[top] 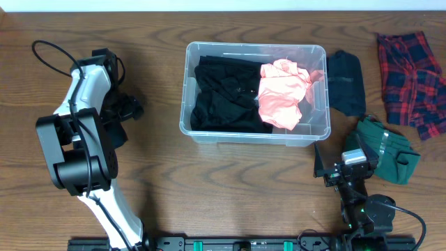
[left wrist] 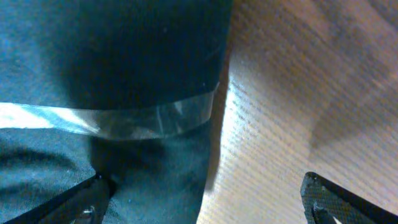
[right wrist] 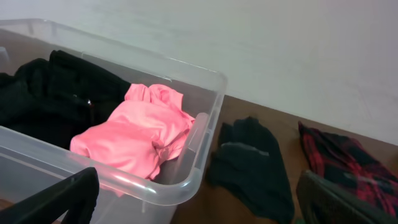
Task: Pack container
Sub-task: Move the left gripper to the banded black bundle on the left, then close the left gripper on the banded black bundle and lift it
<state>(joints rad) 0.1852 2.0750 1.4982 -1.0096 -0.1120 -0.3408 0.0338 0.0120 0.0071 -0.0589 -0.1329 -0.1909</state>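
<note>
From overhead, the container [top: 255, 46] is seen at the middle of the table [top: 209, 195], towards its far edge, with a black garment [top: 223, 94] and a pink garment [top: 282, 94] lying inside. In the left wrist view, the left gripper [left wrist: 208, 196] is shown with its jaws spread wide above the wood. In the right wrist view, the right gripper [right wrist: 199, 199] is likewise held wide apart before the container's right end, beside which a dark garment [right wrist: 252, 162] and a plaid shirt [right wrist: 348, 162] are laid.
</note>
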